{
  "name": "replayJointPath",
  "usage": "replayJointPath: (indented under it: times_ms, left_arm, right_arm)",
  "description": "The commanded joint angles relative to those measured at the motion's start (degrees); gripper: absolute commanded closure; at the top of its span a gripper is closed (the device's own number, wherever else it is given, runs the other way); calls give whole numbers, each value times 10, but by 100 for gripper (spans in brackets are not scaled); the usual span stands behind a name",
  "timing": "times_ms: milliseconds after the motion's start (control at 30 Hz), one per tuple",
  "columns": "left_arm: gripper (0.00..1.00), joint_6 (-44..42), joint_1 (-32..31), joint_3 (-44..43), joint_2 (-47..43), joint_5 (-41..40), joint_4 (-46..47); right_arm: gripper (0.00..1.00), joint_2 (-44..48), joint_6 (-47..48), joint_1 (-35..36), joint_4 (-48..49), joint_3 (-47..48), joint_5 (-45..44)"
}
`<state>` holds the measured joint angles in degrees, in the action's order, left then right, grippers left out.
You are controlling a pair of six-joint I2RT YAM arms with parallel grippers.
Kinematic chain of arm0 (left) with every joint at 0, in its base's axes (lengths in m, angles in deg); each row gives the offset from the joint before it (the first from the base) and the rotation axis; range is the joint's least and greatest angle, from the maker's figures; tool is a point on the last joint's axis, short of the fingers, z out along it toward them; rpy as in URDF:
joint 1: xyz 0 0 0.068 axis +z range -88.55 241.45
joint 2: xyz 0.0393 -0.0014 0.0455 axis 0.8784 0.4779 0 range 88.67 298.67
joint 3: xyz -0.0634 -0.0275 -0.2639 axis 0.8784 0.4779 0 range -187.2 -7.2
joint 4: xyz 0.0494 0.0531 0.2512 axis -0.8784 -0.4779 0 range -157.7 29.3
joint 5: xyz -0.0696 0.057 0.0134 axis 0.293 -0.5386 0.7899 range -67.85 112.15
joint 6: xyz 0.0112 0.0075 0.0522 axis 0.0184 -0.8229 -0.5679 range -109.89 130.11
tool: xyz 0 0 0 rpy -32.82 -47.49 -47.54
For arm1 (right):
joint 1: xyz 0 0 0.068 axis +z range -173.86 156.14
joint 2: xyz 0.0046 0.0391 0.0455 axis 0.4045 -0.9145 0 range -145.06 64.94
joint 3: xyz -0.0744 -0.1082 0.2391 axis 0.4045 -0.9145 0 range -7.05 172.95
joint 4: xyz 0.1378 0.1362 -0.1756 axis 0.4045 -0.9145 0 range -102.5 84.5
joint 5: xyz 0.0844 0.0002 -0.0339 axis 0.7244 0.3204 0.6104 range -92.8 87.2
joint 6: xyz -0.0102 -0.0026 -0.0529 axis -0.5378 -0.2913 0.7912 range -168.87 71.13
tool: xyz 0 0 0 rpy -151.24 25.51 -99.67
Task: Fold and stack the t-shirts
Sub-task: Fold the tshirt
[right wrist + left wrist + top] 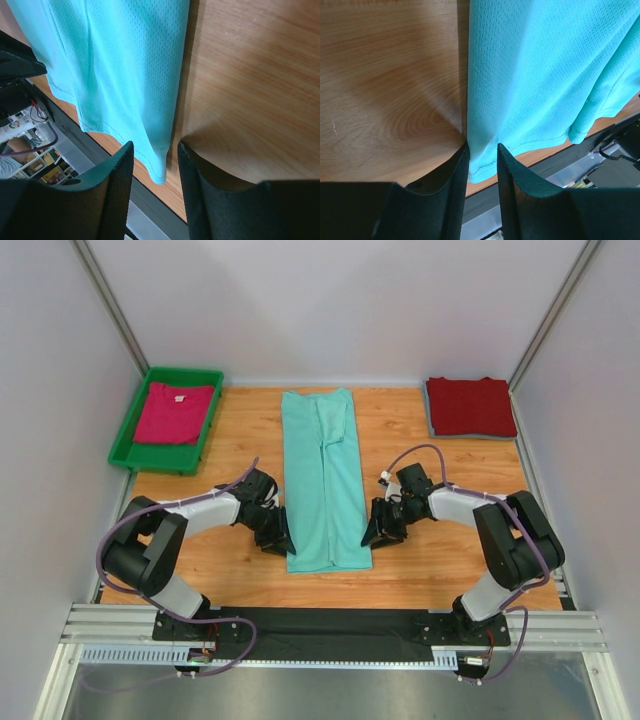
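Observation:
The mint-teal t-shirt (322, 480) lies folded into a long narrow strip down the middle of the table. My left gripper (282, 543) is at its near left corner and my right gripper (372, 533) at its near right corner. In the left wrist view the shirt's hemmed corner (482, 165) sits between the open jaws of the left gripper (483, 147). In the right wrist view the other corner (157, 167) hangs between the open jaws of the right gripper (155, 145). A dark red t-shirt (470, 406) lies folded at the back right. A magenta-pink t-shirt (175, 412) lies at the back left.
The magenta-pink shirt lies in a green plastic tray (130, 435). The table's near edge and a black strip (330, 622) run just in front of both grippers. White walls close in the sides and the back.

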<state>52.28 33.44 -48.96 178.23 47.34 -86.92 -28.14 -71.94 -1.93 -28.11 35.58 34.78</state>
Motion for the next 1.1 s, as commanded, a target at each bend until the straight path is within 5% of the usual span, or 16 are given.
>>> replayJointPath:
  times_ms: [0,600,700,733,767,1067]
  left_arm:
    - [63,-6,0,21,25,-59,5]
    - [78,-15,0,15,49,-70,-1]
    - [84,-16,0,15,44,-74,-7]
    - [87,-17,0,15,42,-75,-9]
    - [98,-17,0,17,40,-77,-11]
    - [100,32,-18,101,-31,-39,30]
  right_arm:
    - [57,-16,1,-2,27,-11,-3]
    - [67,-36,-19,-1,67,-46,8]
    - [79,-33,-22,-1,81,-56,3]
    - [90,-31,-22,-1,83,-58,-1]
    - [98,-28,-22,-1,83,-60,-8]
    - [100,31,-39,-1,91,-121,-8]
